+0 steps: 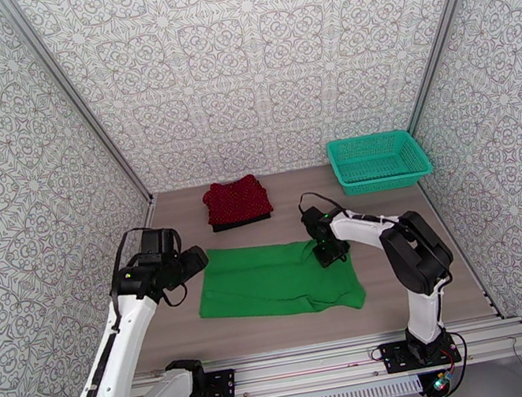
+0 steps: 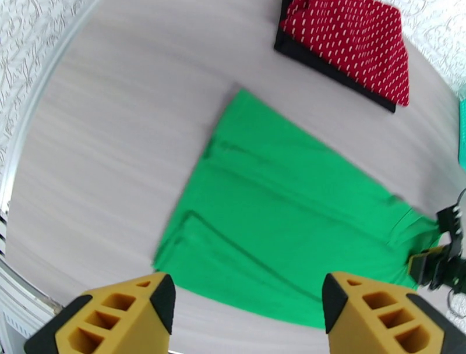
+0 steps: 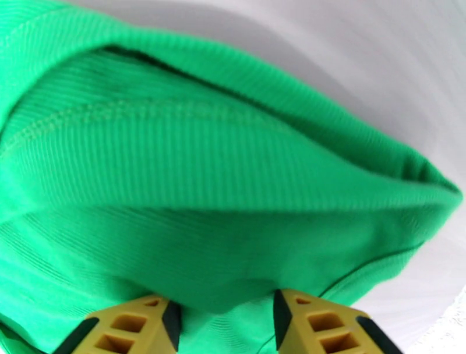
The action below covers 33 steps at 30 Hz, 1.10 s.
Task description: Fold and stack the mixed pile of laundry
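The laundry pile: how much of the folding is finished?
Done: the red dotted garment lies folded on the black garment. In hand: the green garment lies spread out, with the right tool at its far right corner and the left tool open near its left edge. Left: folding the green one and stacking it on the others.

Three walls (image 1: 254,60) close in the space, all papered in a dense grey-and-white floral medallion pattern. Slim metal posts (image 1: 79,98) run up the two back corners. The surface (image 1: 192,336) is a pale grey-brown wood grain, brightly and evenly lit, with only soft shadows. A silver slotted metal rail (image 1: 320,361) runs along its near edge
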{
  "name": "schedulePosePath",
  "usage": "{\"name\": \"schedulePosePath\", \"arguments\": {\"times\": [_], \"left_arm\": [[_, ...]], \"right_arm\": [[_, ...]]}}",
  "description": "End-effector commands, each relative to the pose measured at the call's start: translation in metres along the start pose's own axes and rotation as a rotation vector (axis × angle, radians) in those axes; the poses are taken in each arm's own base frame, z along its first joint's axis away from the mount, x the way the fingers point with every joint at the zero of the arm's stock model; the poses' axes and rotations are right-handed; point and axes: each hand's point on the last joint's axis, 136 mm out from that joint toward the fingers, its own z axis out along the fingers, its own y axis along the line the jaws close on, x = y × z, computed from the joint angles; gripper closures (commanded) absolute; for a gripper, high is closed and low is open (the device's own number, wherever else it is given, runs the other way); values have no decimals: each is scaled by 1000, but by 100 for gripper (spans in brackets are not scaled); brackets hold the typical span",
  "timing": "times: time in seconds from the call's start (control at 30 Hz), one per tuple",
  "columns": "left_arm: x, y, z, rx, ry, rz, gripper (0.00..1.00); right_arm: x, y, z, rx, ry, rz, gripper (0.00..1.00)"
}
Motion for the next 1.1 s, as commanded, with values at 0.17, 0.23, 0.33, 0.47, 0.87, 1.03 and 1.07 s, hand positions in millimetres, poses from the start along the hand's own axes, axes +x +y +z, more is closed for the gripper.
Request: {"name": "schedulePosePath", "arguments": {"times": [0.17,0.23,0.33,0.47,0.87,1.03,1.07], "left_arm": [[27,1,22,22,96,-32,28],[27,-5,31,37,114,-32,27],[23,-21,47,70,132,-11,27],[11,-44,75,84,163,37,28],[-1,-115,177,88,287,267,39],[6,-111,200,40,319,274,41],[9,-111,204,39,326,276,42]], "right_arm": [[32,-79,25,183,164,-43,51],[32,-93,26,191,165,-8,51],[26,-108,27,190,142,37,51],[15,-122,22,197,105,61,50],[4,-82,-70,-31,-178,149,42],[17,-49,-118,-126,-291,148,41],[20,-40,-125,-147,-307,142,41]]}}
